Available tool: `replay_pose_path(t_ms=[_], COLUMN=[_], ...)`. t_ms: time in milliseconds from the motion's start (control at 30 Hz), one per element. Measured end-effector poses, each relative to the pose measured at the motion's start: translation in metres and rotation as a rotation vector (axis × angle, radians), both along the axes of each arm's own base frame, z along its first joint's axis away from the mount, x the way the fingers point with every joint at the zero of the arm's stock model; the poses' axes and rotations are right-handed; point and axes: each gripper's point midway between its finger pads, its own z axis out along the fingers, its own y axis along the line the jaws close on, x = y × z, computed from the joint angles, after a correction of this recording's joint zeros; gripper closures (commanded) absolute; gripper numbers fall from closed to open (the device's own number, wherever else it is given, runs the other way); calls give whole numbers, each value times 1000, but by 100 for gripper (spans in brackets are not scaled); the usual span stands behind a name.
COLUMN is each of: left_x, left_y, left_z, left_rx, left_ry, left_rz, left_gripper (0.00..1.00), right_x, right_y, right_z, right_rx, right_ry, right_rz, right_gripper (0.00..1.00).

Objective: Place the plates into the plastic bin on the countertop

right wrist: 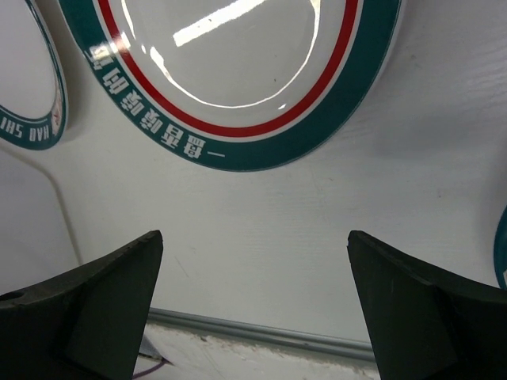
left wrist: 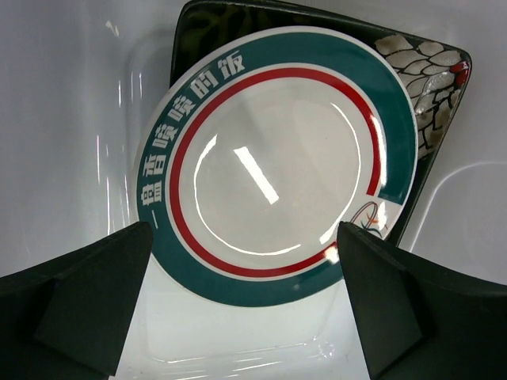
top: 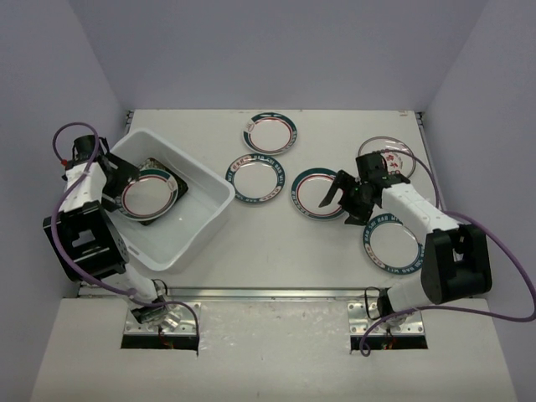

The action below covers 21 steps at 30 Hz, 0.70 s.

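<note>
Left fingers (left wrist: 87,305) apart inside plastic bin (top: 199,228) above binned plate (left wrist: 277,158) | right fingers (right wrist: 412,309) apart, low beside countertop plate (right wrist: 238,71)

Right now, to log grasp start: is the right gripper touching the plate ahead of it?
Apart. Right wrist view shows bare countertop between the right gripper and the plate.

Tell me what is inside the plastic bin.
Inside the plastic bin, a round teal-rimmed plate lies on a square black plate, hiding most of it; only its edges and some corners show. Anything beneath is hidden.
</note>
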Motion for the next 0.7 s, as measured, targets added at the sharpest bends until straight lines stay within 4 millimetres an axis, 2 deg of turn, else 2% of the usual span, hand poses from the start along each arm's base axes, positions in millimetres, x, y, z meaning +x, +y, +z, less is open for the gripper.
replay_pose_path(t_ms=[67,233,300,400,500,600,700], left_x=[4,0,-1,3,17,28,25], left_y=[3,-2,-6,-21,-57,-116,-176], left_z=[0,-8,3,34,84,129,152], left_rx=[6,-15,-18,2,44,61,31], left_ry=[4,35,7,-80,-222,-372,-456], left_rz=[-15,-37,-55,-100,-212,-382,-555], left_gripper=[0,0,0,0,0,0,0], right_x=[1,4,7,1,-9,-11,-3], right_y=[2,3,-1,-8,-15,-21,-22], right_z=[-4,-7,-5,-14,-35,-53,-59], right_rx=[17,54,61,78,79,98,146], right_ry=[-5,-6,-31,-52,-30,-50,-108], right_rz=[-24,-134,-201,-315,-418,-510,-569], right_gripper=[1,1,1,2,5,8,13])
